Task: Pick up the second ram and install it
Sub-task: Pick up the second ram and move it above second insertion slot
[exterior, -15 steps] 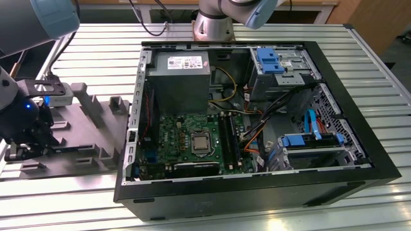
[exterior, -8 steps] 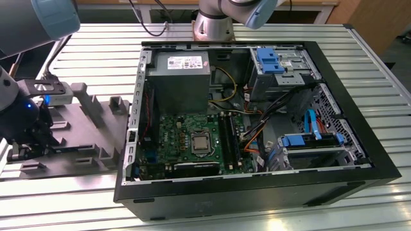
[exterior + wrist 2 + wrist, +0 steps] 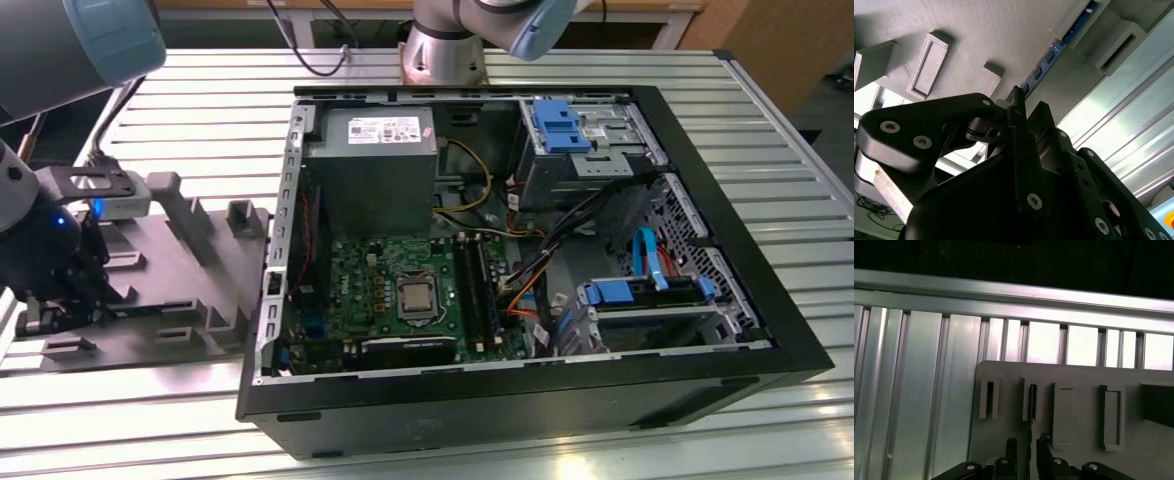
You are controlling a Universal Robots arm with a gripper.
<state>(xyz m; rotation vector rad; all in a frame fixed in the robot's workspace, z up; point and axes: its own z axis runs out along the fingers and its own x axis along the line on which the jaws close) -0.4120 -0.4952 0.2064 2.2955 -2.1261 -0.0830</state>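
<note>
The second ram (image 3: 1054,50) is a slim blue-green board standing on edge in a slot of the grey moulded tray (image 3: 979,30). In the first wrist view the ram (image 3: 1030,420) shows edge-on as a thin dark line running from its slot in the tray (image 3: 1079,375) down between my fingers. My gripper (image 3: 1026,442) straddles its near end, open, with a small gap showing on each side. The second wrist view shows the gripper (image 3: 1029,102) with its tips at the stick's end. In the exterior view the gripper (image 3: 56,300) hangs low over the tray (image 3: 187,300), at that view's left.
An open black computer case (image 3: 534,400) lies on the slatted aluminium table (image 3: 747,130), at the exterior view's right of the tray. Inside it are the motherboard with long black slots (image 3: 474,290), a grey power supply (image 3: 371,150), blue drive brackets (image 3: 561,125) and loose cables. Another arm's base (image 3: 447,55) stands behind.
</note>
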